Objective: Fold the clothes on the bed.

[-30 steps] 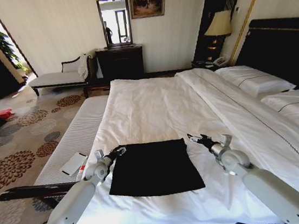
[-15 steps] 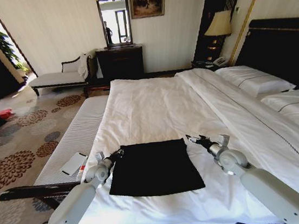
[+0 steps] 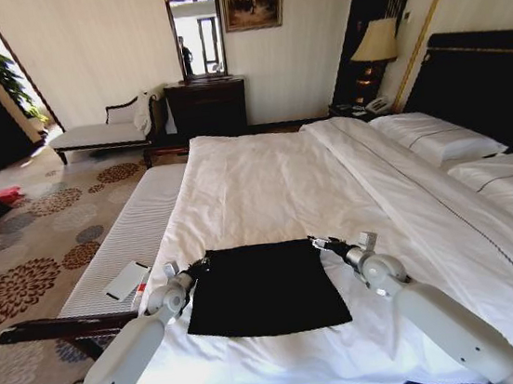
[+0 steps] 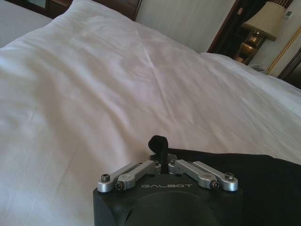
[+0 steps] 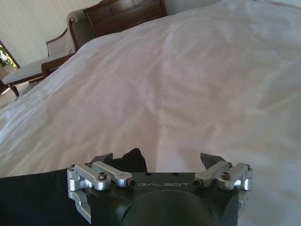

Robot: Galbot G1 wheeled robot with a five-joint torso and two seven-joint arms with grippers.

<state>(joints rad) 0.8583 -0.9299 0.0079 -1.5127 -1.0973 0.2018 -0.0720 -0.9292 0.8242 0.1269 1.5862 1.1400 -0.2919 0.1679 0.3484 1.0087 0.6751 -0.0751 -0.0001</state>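
Grippers at the far corners of the clothes (image 3: 264,288), which lie flat on the bed (image 3: 265,186). My right gripper (image 3: 319,243) has slid in, fingers spread wide; my left gripper (image 3: 200,264) pinches its corner. Corner grasps half done.

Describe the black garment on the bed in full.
The black garment is soft, matte fabric lying flat as a rough rectangle on the white bed, near its foot edge. The left gripper, shut, pinches one far corner into a small tuft; the right gripper, open, sits at the other. No lettering shows.
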